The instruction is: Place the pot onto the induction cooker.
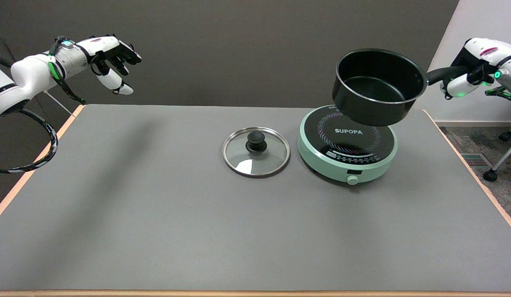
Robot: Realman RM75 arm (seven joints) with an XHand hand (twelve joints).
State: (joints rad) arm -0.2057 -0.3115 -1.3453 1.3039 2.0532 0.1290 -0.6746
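Holding pot [377,86] by its handle, right hand [472,74] fingers wrapped | above induction cooker [347,142] | rigid, handle-levered, tips easily

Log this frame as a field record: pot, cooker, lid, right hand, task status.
pot: black, empty, in the air above the cooker's far part, tilted, handle pointing right
cooker: mint green, black top, on the table, nothing on it
lid: glass, black knob, flat on the table left of the cooker, apart from it
right hand: grips the pot's handle
table: grey top
status: pot not yet set down
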